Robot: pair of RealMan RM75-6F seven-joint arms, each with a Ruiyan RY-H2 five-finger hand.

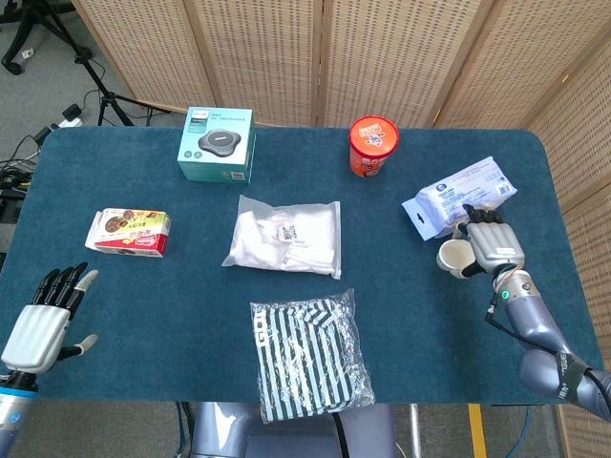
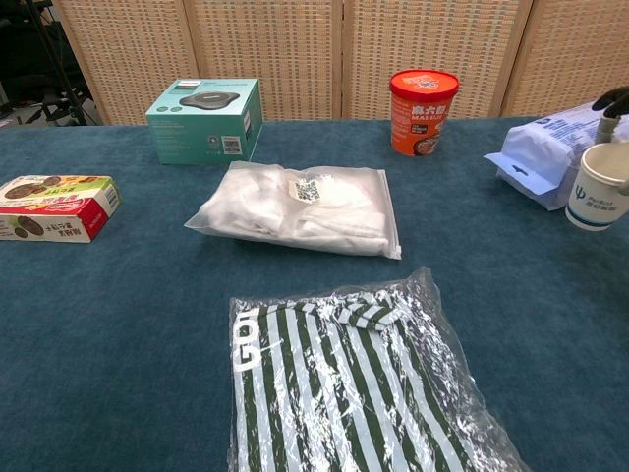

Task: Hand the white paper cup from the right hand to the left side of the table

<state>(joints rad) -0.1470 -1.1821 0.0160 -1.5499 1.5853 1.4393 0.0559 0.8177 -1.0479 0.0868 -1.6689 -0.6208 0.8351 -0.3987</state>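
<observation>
The white paper cup (image 1: pixel 452 257) (image 2: pixel 596 188) is at the right side of the table, gripped by my right hand (image 1: pixel 491 244), whose fingers wrap around it from the right. In the chest view the cup hangs a little above the blue cloth, upright, and only a dark fingertip (image 2: pixel 613 99) of that hand shows at the frame's edge. My left hand (image 1: pixel 46 316) hovers at the near left corner of the table, fingers spread, holding nothing.
A white and blue wipes pack (image 1: pixel 459 196) lies just behind the cup. A red noodle tub (image 1: pixel 372 145), a teal box (image 1: pixel 217 143), a snack box (image 1: pixel 131 232), a white bagged garment (image 1: pixel 284 235) and a striped bagged garment (image 1: pixel 308 354) lie across the table (image 1: pixel 191 286).
</observation>
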